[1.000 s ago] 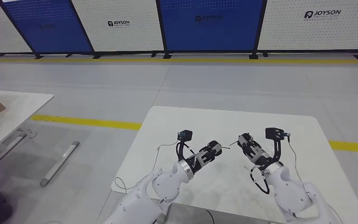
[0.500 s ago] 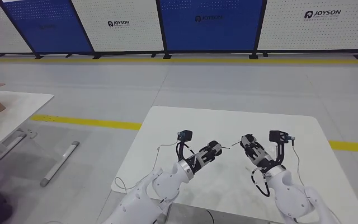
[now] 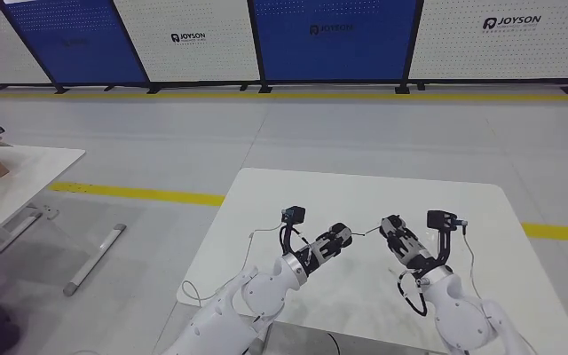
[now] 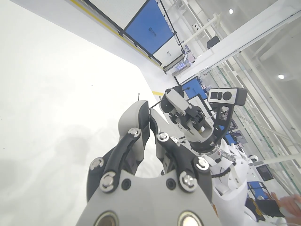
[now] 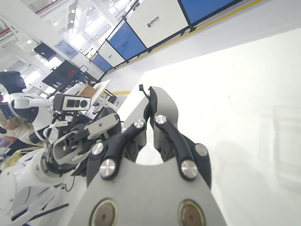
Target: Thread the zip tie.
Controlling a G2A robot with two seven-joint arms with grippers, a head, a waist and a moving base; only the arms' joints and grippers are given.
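- Two grippers face each other tip to tip above the white table point(image 3: 355, 191), close together near its middle.
- The left gripper point(image 3: 344, 232) has its fingers point(image 4: 134, 118) pressed together, and a thin black strand of the zip tie point(image 3: 365, 232) leaves the pinch at their tips.
- From that pinch a short bit of the tie sticks out past the fingertips and ends in a tiny knob. Another stretch runs across the small gap towards the other gripper.
- The right gripper point(image 3: 387, 225) is likewise clamped on the tie, its fingers point(image 5: 164, 104) closed with the strap caught between the pads.
- In the right wrist view the tie's small square head pokes out just beyond the fingertips.
- The tie is held in the air between the two grippers, above the table. Whether its tail has entered the head I cannot tell.
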